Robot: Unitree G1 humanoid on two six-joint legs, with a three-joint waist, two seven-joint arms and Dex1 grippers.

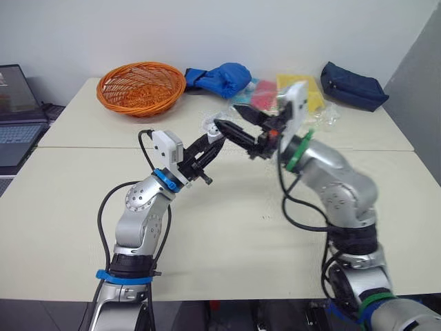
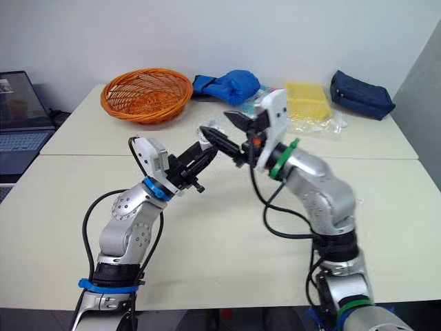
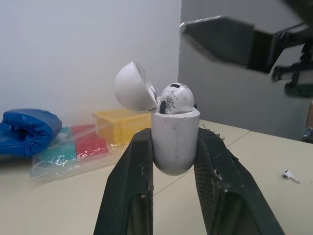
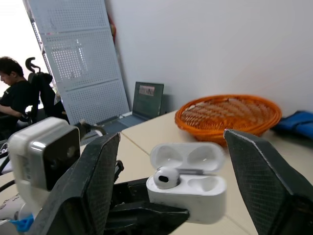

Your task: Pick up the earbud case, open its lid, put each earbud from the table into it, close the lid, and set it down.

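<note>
My left gripper (image 1: pixel 207 146) is shut on the white earbud case (image 3: pixel 175 142) and holds it upright above the table's middle. The case's lid (image 3: pixel 134 87) is hinged open. One white earbud (image 3: pixel 177 98) sits in one socket, and the socket beside it (image 4: pixel 205 183) is bare. My right gripper (image 1: pixel 239 122) is open just beyond the case, both fingers above and to the right of it and touching nothing. A second white earbud (image 3: pixel 292 176) lies loose on the table.
An orange basket (image 1: pixel 141 86), a blue glove (image 1: pixel 220 77), yellow and red packets (image 1: pixel 303 89) and a navy pouch (image 1: pixel 353 86) line the table's far edge. A laptop (image 1: pixel 14 117) stands to the left. A person (image 4: pixel 14 93) sits far off.
</note>
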